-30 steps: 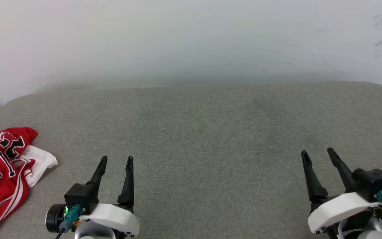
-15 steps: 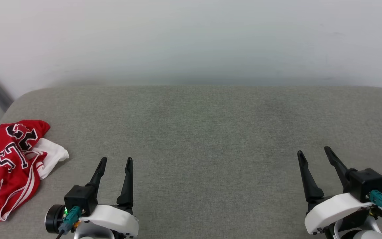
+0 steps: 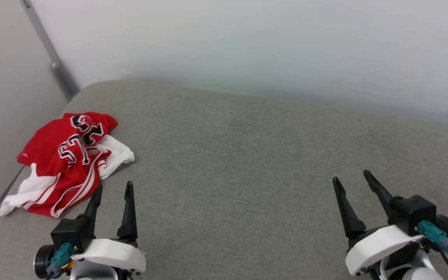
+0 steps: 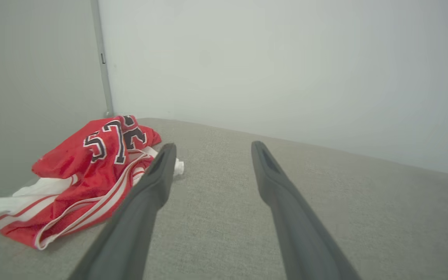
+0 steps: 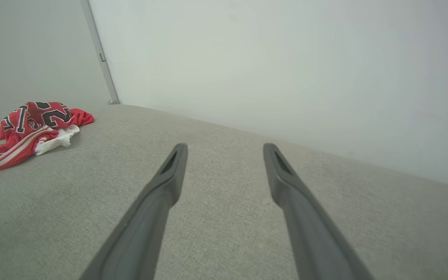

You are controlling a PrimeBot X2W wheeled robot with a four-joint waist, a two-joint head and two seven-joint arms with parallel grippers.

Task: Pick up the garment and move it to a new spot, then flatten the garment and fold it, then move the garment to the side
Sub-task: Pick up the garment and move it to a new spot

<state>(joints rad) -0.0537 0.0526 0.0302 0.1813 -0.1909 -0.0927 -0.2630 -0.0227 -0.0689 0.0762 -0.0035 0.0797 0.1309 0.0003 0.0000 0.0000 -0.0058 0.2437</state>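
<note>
1. Wall (image 3: 247,39): Since 1.0 s ago the head view has swung toward the robot's left. A side wall and a corner pipe (image 3: 53,58) now enter at the left. This is camera motion, not motion of the things.
2. Grey fabric surface (image 3: 228,155): It carries the garment. In the earlier frames its far edge ran level across the view. It now runs slanted.
3. Garment (image 3: 68,155): It lies crumpled at the surface's left corner, close to the side wall, with part of the black number print facing up and a white striped sleeve trailing toward the edge. Its pose matches the earlier frames. It was cut off at the view's left border then and is now fully in frame.
4. Left hand (image 3: 114,186): The 2 fingers are fully parted and hold nothing. The hand is near the garment's near edge. No contact is apparent in the left wrist view.
5. Right hand (image 3: 350,175): The 2 fingers are parted and hold nothing. The hand is well apart from the garment.
6. Assessment: Pick-up has not begun. The turn faces the robot toward the garment, with the left hand best placed to take it.
</note>
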